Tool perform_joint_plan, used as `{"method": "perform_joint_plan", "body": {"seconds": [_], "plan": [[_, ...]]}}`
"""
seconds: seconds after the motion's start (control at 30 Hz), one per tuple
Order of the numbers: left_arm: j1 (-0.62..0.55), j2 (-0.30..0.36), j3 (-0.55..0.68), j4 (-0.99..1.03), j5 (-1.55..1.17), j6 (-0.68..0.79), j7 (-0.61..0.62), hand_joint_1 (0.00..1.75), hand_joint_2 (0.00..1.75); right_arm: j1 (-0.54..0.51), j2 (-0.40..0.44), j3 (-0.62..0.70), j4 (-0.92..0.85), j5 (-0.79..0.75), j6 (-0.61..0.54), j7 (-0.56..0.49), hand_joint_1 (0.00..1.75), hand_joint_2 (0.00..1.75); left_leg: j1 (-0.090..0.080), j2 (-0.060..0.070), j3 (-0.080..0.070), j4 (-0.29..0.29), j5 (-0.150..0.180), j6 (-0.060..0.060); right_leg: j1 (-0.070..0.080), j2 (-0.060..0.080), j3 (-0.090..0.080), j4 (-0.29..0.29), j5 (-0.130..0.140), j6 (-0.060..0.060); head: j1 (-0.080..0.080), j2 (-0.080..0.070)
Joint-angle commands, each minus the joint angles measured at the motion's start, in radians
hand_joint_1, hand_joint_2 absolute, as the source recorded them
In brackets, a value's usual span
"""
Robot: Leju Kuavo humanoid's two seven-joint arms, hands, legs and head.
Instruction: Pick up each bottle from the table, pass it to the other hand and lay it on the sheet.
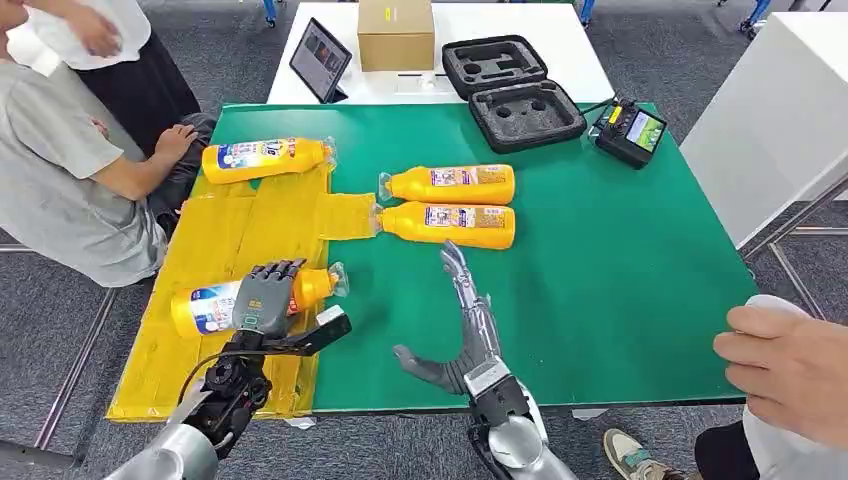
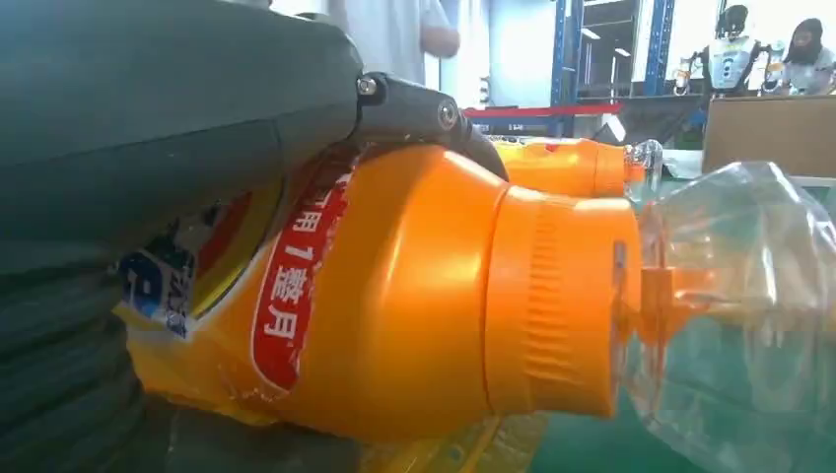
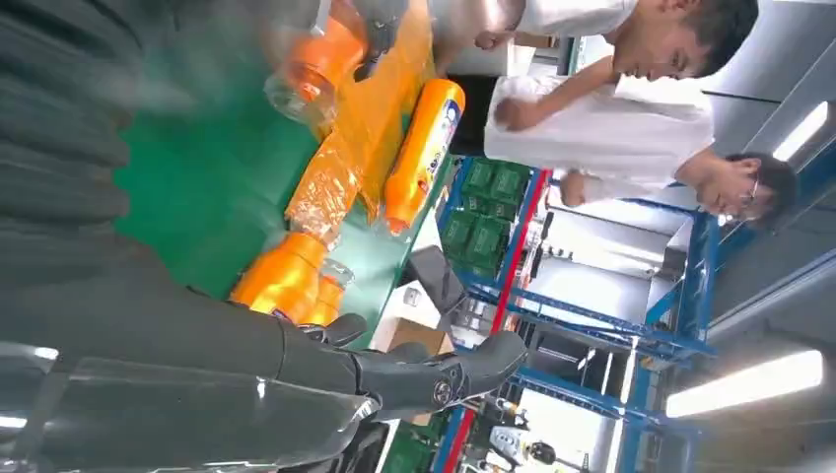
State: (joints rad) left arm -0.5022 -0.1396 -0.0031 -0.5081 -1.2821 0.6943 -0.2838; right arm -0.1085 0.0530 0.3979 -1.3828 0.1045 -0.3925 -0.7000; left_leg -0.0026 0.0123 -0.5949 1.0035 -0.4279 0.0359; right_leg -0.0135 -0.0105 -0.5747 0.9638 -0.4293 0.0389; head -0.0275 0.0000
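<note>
Dark fingers (image 1: 272, 272) of the left hand (image 1: 263, 298) wrap an orange plastic bottle with a clear cap (image 1: 255, 298) lying on the yellow plastic sheet (image 1: 225, 235). Right hand (image 1: 462, 322) hovers flat over the green table (image 1: 600, 260), fingers extended, holding nothing. Two matching orange bottles (image 1: 447, 204) lie side by side just beyond it; a third orange bottle (image 1: 265, 158) rests at the sheet's far edge.

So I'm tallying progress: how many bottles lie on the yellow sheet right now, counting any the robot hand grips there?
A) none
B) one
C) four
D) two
D: one bottle lies at the far end of the yellow sheet, and the left robot hand grips a second bottle on it; the other two bottles lie on the green table.
</note>
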Motion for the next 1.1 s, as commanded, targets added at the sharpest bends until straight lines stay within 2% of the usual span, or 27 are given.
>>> {"method": "perform_joint_plan", "body": {"seconds": [0.03,0.23,0.37,0.43,0.5,0.53,0.57,0.9,0.93,1.0,1.03,1.1], "plan": [[-0.013,0.027,-0.017,0.119,0.009,-0.001,0.025,0.02,1.75,-0.026,0.002,-0.039,0.029,-0.004,0.006,0.002,0.00,1.75,0.001,0.001,0.004,-0.001,-0.001,-0.002,0.001,0.003,0.003,-0.001,0.000,-0.002,0.000,0.000],[-0.021,0.026,-0.022,0.128,0.009,-0.017,0.025,0.02,1.75,-0.029,0.002,-0.050,0.035,-0.009,0.011,0.002,0.00,1.75,0.001,0.001,0.004,-0.001,-0.001,-0.002,0.001,0.002,0.003,-0.001,0.000,-0.001,0.000,0.000],[-0.026,0.025,-0.026,0.135,0.013,-0.035,0.012,0.14,1.75,-0.028,0.003,-0.057,0.038,-0.017,0.018,0.002,0.00,1.75,0.000,0.001,0.004,-0.001,-0.001,-0.001,0.000,0.002,0.003,-0.001,0.000,-0.001,0.000,0.000],[-0.027,0.026,-0.026,0.139,0.016,-0.043,0.010,0.38,1.75,-0.029,0.004,-0.060,0.040,-0.021,0.023,0.002,0.00,1.75,0.000,0.001,0.003,-0.001,0.000,-0.001,0.000,0.002,0.003,-0.001,0.000,-0.001,0.000,0.000],[-0.024,0.028,-0.023,0.139,0.023,-0.043,0.009,0.33,1.75,-0.027,0.005,-0.065,0.040,-0.023,0.029,0.002,0.00,1.75,0.000,0.001,0.004,-0.001,0.000,-0.002,0.000,0.002,0.004,-0.001,0.000,-0.001,0.000,0.000],[-0.023,0.031,-0.022,0.142,0.024,-0.045,0.010,0.45,1.75,-0.027,0.006,-0.067,0.043,-0.026,0.035,0.002,0.00,1.75,0.000,0.000,0.003,-0.001,0.000,-0.001,0.000,0.001,0.003,-0.001,0.000,-0.001,0.000,0.000],[-0.023,0.031,-0.022,0.142,0.024,-0.045,0.010,0.66,1.75,-0.027,0.006,-0.067,0.043,-0.026,0.035,0.002,0.00,1.75,0.001,0.000,0.004,-0.001,0.000,-0.002,0.000,0.002,0.004,-0.001,0.000,-0.002,0.000,0.000],[-0.024,0.033,-0.020,0.142,0.028,-0.048,0.012,0.66,1.75,-0.029,0.005,-0.068,0.045,-0.026,0.037,0.002,0.00,1.75,0.000,0.001,0.004,-0.001,0.000,-0.002,0.000,0.002,0.004,-0.001,0.000,-0.002,0.000,0.000],[-0.024,0.033,-0.020,0.142,0.028,-0.048,0.012,1.29,1.75,-0.029,0.005,-0.068,0.045,-0.026,0.037,0.002,0.00,1.75,0.000,0.001,0.004,-0.001,0.000,-0.002,0.000,0.002,0.004,-0.001,0.000,-0.001,0.000,0.000],[-0.025,0.037,-0.017,0.146,0.032,-0.057,0.014,1.26,1.75,-0.037,0.005,-0.071,0.054,-0.025,0.041,0.002,0.00,1.75,0.001,0.001,0.007,-0.002,0.000,-0.003,0.000,0.003,0.007,-0.001,0.000,-0.002,0.000,0.000],[-0.022,0.039,-0.017,0.145,0.034,-0.055,0.014,1.34,1.75,-0.041,0.005,-0.073,0.060,-0.020,0.045,0.002,0.00,1.75,0.001,0.001,0.007,-0.001,0.000,-0.003,0.001,0.003,0.006,-0.001,0.000,-0.002,0.000,0.000],[-0.012,0.038,-0.025,0.135,0.031,-0.023,0.003,1.31,1.75,-0.039,0.005,-0.076,0.059,-0.016,0.048,0.002,0.00,1.75,0.000,0.002,0.006,-0.001,0.000,-0.002,0.000,0.002,0.006,-0.001,0.001,-0.001,0.000,0.000]]}}
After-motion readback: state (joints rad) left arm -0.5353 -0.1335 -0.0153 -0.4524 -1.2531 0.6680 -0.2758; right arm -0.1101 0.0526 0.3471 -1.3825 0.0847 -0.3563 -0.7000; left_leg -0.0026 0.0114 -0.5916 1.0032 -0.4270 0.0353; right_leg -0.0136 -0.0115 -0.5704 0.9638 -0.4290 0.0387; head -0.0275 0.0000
